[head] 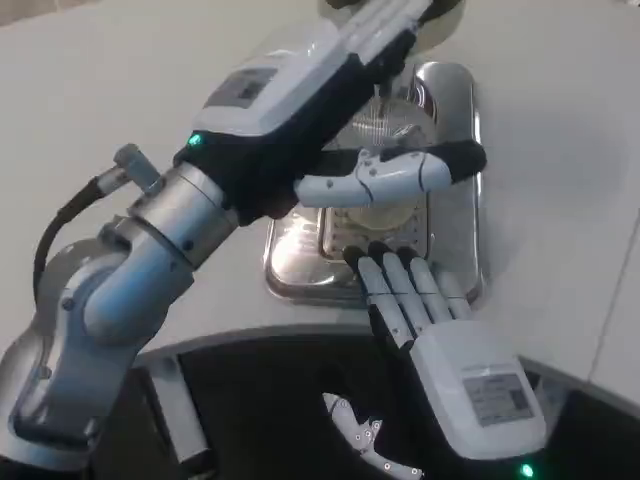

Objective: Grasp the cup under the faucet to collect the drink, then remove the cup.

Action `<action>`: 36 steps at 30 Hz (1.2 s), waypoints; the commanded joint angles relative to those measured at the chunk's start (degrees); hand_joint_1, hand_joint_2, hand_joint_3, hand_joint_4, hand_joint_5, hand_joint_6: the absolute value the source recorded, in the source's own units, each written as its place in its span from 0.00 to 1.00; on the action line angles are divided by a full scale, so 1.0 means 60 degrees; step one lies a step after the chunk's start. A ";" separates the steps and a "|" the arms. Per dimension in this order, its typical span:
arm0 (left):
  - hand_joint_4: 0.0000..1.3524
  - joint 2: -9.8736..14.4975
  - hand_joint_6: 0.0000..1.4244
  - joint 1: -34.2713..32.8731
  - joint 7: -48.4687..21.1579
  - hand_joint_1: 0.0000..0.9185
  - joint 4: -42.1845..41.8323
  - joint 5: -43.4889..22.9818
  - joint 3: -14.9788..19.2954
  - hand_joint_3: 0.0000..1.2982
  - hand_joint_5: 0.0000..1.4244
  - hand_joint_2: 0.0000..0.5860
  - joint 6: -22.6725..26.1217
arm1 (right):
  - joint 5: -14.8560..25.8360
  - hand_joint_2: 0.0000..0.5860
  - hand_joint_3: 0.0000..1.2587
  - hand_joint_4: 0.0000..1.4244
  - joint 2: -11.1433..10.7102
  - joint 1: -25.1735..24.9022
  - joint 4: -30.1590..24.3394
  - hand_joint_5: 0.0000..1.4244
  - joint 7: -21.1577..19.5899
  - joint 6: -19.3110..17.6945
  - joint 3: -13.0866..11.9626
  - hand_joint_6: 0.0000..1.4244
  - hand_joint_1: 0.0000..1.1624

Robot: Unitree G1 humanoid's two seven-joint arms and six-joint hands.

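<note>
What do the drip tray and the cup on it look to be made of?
Drip tray: looks like polished metal, probably stainless steel; it is silvery and mirrors bright glare along its rim. Cup: seems to be clear or translucent plastic, possibly glass; it looks pale and see-through, with fine ridged lines above it. The left hand and right hand hide much of it, so this is tentative.

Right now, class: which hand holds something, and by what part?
The right hand has its fingers open at the near edge of the drip tray; it holds nothing. The left hand reaches above.
</note>
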 commanded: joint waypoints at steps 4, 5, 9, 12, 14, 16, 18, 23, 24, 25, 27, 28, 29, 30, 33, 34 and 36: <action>0.00 0.0338 0.00 0.0362 -0.0448 0.00 0.0016 0.0564 -0.0431 0.00 0.00 0.27 -0.0006 | -0.0017 0.83 0.04 0.00 0.0026 -0.0015 0.0044 0.00 -0.0089 0.0075 -0.0060 0.00 0.32; 0.00 0.0363 0.00 0.0381 -0.0434 0.00 -0.0005 0.0642 -0.0469 0.00 0.00 0.27 -0.0028 | -0.0012 0.83 0.04 0.00 0.0024 -0.0012 0.0040 0.00 -0.0086 0.0077 -0.0070 0.00 0.32; 0.00 0.0481 0.00 0.0441 -0.0343 0.00 -0.0096 0.0984 -0.0539 0.00 0.00 0.27 -0.0045 | -0.0008 0.83 0.04 0.00 -0.0006 -0.0001 0.0009 0.00 -0.0102 0.0075 -0.0143 0.00 0.32; 0.00 0.0531 0.00 0.0435 -0.0381 0.00 -0.0140 0.1063 -0.0550 0.00 0.00 0.27 -0.0044 | 0.0022 0.83 0.04 0.00 0.0024 0.0005 -0.0010 0.00 -0.0126 0.0074 -0.0223 0.00 0.32; 0.00 0.0541 0.00 0.0457 -0.0383 0.00 -0.0160 0.1086 -0.0553 0.00 0.00 0.27 -0.0032 | 0.0114 0.83 0.04 0.00 0.0084 0.0014 -0.0046 0.00 -0.0155 0.0089 -0.0319 0.00 0.32; 0.00 0.0548 0.00 0.0500 -0.0370 0.00 -0.0144 0.1057 -0.0523 0.00 0.00 0.27 -0.0050 | 0.0222 0.83 0.03 0.00 0.0153 0.0015 -0.0091 0.00 -0.0172 0.0104 -0.0414 0.00 0.32; 0.00 0.0565 0.00 0.0522 -0.0342 0.00 -0.0102 0.1039 -0.0486 0.00 0.00 0.27 -0.0084 | 0.0342 0.83 0.03 0.00 0.0221 0.0006 -0.0146 0.00 -0.0185 0.0108 -0.0515 0.00 0.32; 0.00 0.0593 0.00 0.0546 -0.0315 0.00 -0.0031 0.1038 -0.0431 0.00 0.00 0.27 -0.0120 | 0.0593 0.81 0.02 0.00 0.0331 -0.0052 -0.0198 0.00 -0.0236 0.0015 -0.0715 0.00 0.33; 0.00 0.0597 0.00 0.0553 -0.0310 0.00 -0.0026 0.1045 -0.0426 0.00 0.00 0.27 -0.0130 | 0.0683 0.78 0.02 0.00 0.0370 -0.0081 -0.0189 0.00 -0.0253 0.0000 -0.0757 0.00 0.35; 0.00 0.0599 0.00 0.0561 -0.0306 0.00 -0.0021 0.1049 -0.0421 0.00 0.00 0.27 -0.0140 | 0.0787 0.78 0.02 0.00 0.0413 -0.0112 -0.0177 0.00 -0.0275 -0.0022 -0.0797 0.00 0.35; 0.00 0.0603 0.00 0.0578 -0.0294 0.00 -0.0015 0.1061 -0.0402 0.00 0.00 0.27 -0.0141 | 0.0962 0.75 0.01 0.00 0.0500 -0.0183 -0.0136 0.00 -0.0317 -0.0057 -0.0849 0.00 0.37; 0.00 0.0602 0.00 0.0582 -0.0293 0.00 -0.0012 0.1064 -0.0396 0.00 0.00 0.27 -0.0139 | 0.1046 0.75 0.01 0.00 0.0569 -0.0251 -0.0093 0.00 -0.0347 -0.0060 -0.0864 0.00 0.37; 0.00 0.0599 0.00 0.0582 -0.0291 0.00 -0.0006 0.1065 -0.0389 0.00 0.00 0.27 -0.0131 | 0.1137 0.73 0.01 0.00 0.0646 -0.0327 -0.0047 0.00 -0.0369 -0.0052 -0.0872 0.00 0.39; 0.00 0.0598 0.00 0.0579 -0.0286 0.00 -0.0001 0.1070 -0.0381 0.00 0.00 0.27 -0.0126 | 0.1259 0.71 0.01 0.00 0.0744 -0.0397 -0.0004 0.00 -0.0389 -0.0043 -0.0881 0.00 0.40; 0.00 0.0601 0.00 0.0575 -0.0288 0.00 -0.0009 0.1080 -0.0364 0.00 0.00 0.27 -0.0100 | 0.1485 0.68 0.00 0.00 0.0978 -0.0525 0.0071 0.00 -0.0465 -0.0016 -0.0866 0.00 0.42; 0.00 0.0604 0.00 0.0575 -0.0290 0.00 -0.0011 0.1088 -0.0364 0.00 0.00 0.27 -0.0094 | 0.1496 0.67 0.00 0.00 0.1037 -0.0560 0.0093 0.00 -0.0524 -0.0025 -0.0846 0.00 0.44; 0.00 0.0591 0.00 0.0580 -0.0284 0.00 -0.0009 0.1109 -0.0372 0.00 0.00 0.27 -0.0068 | 0.1564 0.66 0.00 0.00 0.1164 -0.0635 0.0160 0.00 -0.0630 -0.0016 -0.0821 0.00 0.44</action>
